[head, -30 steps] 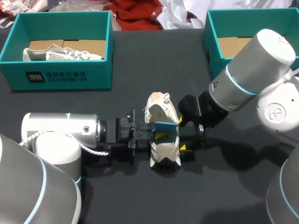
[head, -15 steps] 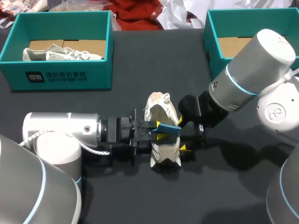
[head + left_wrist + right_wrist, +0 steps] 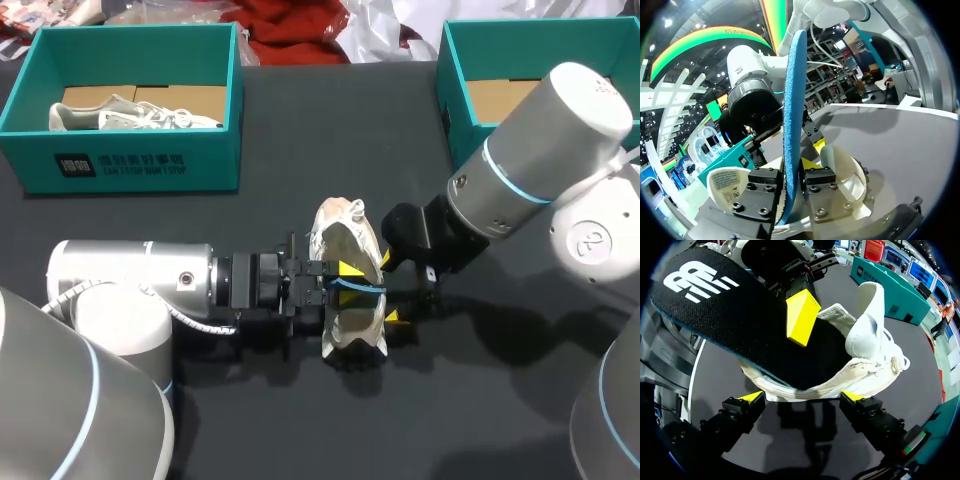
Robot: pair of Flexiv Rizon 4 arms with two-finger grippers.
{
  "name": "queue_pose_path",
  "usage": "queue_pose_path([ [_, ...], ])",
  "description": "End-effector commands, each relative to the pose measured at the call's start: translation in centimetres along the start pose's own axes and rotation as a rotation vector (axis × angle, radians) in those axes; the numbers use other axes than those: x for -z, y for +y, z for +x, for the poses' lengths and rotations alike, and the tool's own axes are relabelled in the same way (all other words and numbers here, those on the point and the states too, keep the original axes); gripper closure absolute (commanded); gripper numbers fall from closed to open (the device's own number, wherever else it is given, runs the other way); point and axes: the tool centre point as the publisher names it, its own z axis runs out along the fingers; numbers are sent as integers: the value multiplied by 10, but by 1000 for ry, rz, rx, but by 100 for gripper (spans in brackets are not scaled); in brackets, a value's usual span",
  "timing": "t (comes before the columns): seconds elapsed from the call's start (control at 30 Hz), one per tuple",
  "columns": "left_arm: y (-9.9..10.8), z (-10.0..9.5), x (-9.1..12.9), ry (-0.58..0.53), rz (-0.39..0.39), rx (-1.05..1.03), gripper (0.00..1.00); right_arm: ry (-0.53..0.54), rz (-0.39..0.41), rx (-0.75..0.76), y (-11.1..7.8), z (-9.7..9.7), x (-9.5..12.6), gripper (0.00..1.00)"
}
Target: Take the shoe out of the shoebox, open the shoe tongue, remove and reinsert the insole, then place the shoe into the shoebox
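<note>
White shoe [image 3: 338,222] lies on the black table [image 3: 300,150], between both grippers and well apart from the 2 teal boxes. Left gripper [image 3: 345,280] is clamped on the blue insole [image 3: 792,115], held edge-up over the shoe's opening. Right gripper [image 3: 804,397] is spread wide by the sole, gripping nothing.

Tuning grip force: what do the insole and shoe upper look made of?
Insole: black woven-looking fabric top, matte; blue foam-like edge, probably soft. Shoe: off-white upper, smooth leather or synthetic, creased; can't tell which.
</note>
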Motion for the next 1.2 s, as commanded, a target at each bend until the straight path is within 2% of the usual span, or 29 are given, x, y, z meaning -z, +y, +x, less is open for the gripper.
queue_pose_path([
  [0.03, -5, 2, 0, 1, -1, -5, 81, -3, 1, -1, 0, 1, -1, 0],
  [0.5, -21, 6, -3, 4, 34, -46, 85, -3, 1, -1, 0, 1, -1, 0],
  [0.57, -22, 6, -3, 3, 34, -51, 97, -3, 1, -1, 0, 1, -1, 0],
  [0.6, -22, 6, -3, 1, 31, -55, 100, -3, 1, -1, 0, 1, -1, 0],
  [1.2, 2, 2, -4, -18, -7, -57, 100, -3, 1, -1, 0, 1, -1, 0],
])
